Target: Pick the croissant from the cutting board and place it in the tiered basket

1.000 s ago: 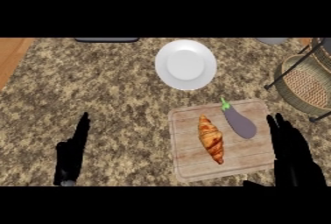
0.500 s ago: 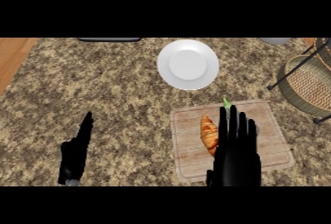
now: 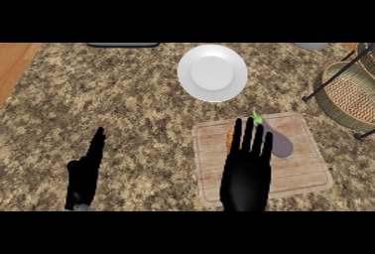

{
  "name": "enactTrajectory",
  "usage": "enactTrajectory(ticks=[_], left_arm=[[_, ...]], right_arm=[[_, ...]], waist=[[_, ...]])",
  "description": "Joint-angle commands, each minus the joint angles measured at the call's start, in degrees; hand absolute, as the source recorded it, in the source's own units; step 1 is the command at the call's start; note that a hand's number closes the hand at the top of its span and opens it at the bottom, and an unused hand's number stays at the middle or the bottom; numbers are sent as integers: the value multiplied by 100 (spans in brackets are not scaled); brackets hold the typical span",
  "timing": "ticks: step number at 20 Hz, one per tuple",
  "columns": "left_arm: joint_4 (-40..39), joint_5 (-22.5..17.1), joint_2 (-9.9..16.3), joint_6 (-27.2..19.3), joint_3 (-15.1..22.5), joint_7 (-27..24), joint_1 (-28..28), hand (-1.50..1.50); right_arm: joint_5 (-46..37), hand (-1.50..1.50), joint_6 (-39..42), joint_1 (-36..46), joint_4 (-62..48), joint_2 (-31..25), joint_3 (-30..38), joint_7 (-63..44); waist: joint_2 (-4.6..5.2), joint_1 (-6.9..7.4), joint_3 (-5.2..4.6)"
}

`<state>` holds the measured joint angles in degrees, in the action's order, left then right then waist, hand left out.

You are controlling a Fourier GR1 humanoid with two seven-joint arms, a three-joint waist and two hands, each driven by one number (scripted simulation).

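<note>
Right hand [image 3: 246,176], fingers straight and empty, covers the croissant [image 3: 230,140]; the eggplant [image 3: 278,141] at its 3 o'clock risks being nudged when fingers close.

Even bright light, no glare, soft shadow by plate [image 3: 212,72], slight blur overall

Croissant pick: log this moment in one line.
phase: reach | right hand open over croissant on cutting board | left hand resting | tiered basket right
</note>
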<state>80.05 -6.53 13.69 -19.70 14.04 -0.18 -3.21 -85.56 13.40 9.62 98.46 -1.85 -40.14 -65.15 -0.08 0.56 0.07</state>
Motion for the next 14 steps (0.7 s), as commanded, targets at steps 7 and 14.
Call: enactTrajectory(ticks=[7, 14], left_arm=[[3, -76, 116, 265, -118, -129, -310, 0], [-83, 7, -99, 123, -85, 54, 1, 0]], right_arm=[[622, -150, 485, 601, -814, 179, 90, -1326], [1031, -150, 1043, 747, -1002, 179, 515, -1352]], waist=[[13, 47, -10], [15, -12, -13]])
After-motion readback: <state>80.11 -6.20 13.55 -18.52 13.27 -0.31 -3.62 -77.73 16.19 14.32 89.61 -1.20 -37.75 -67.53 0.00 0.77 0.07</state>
